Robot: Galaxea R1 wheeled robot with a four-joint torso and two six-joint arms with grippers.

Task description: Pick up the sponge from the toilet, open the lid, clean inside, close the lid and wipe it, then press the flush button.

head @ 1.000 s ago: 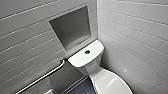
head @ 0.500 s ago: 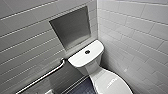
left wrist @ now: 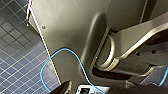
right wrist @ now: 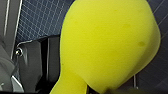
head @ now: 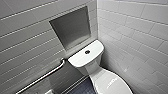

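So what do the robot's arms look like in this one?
Left arm: a matte grey-olive plate, a jointed metallic bar and a thin light-blue cable looping across. Right arm: glossy black housing with a small round fitting.

The floor (head: 83,88) is laid in small, dark blue-grey square tiles with pale grout lines. The toilet (head: 88,65) stands on it, tucked into the corner where two white-tiled walls (head: 130,30) meet. Bare tiling shows just beside the toilet's bowl, on the side of the metal grab rail (head: 42,77), and runs up to that wall's foot.
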